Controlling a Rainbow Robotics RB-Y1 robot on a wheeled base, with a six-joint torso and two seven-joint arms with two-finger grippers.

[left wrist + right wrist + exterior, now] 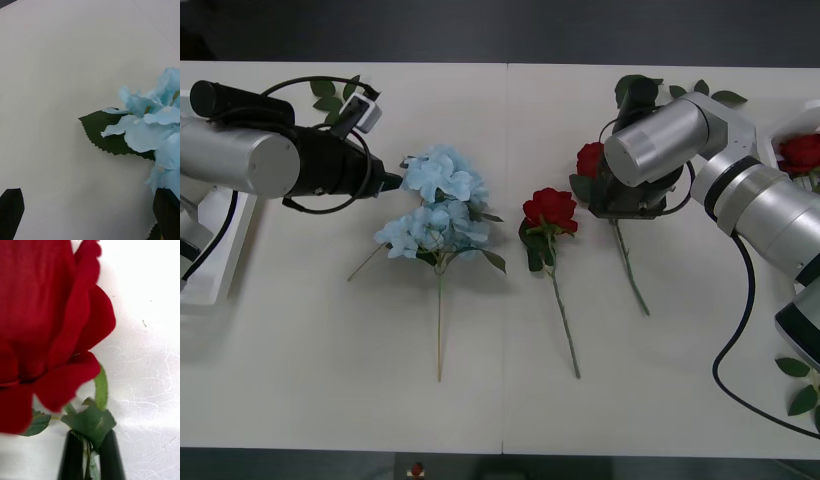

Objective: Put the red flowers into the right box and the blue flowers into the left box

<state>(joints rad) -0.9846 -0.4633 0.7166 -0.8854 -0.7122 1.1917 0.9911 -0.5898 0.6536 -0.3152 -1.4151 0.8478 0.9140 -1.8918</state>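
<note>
Two blue flowers (pixel 442 176) (pixel 434 230) lie side by side left of the table's middle. My left gripper (pixel 385 183) hovers open just left of the upper one, with blue petals (pixel 157 127) and a green leaf (pixel 105 132) ahead of its black fingertips (pixel 11 213). My right gripper (pixel 90 459) is shut on the stem just under the bloom of a red flower (pixel 589 158) (pixel 48 333); its stem trails toward me. A second red flower (pixel 550 210) lies free at centre. Another red bloom (pixel 801 150) rests in the right box (pixel 812 108). The left box (pixel 215 270) sits at the left edge.
Loose green leaf sprigs lie at the far left (pixel 332 96), at the far side behind the right arm (pixel 700 90), and at the near right edge (pixel 802 385). A black cable (pixel 728 350) loops under the right arm. Bare table stretches along the near side.
</note>
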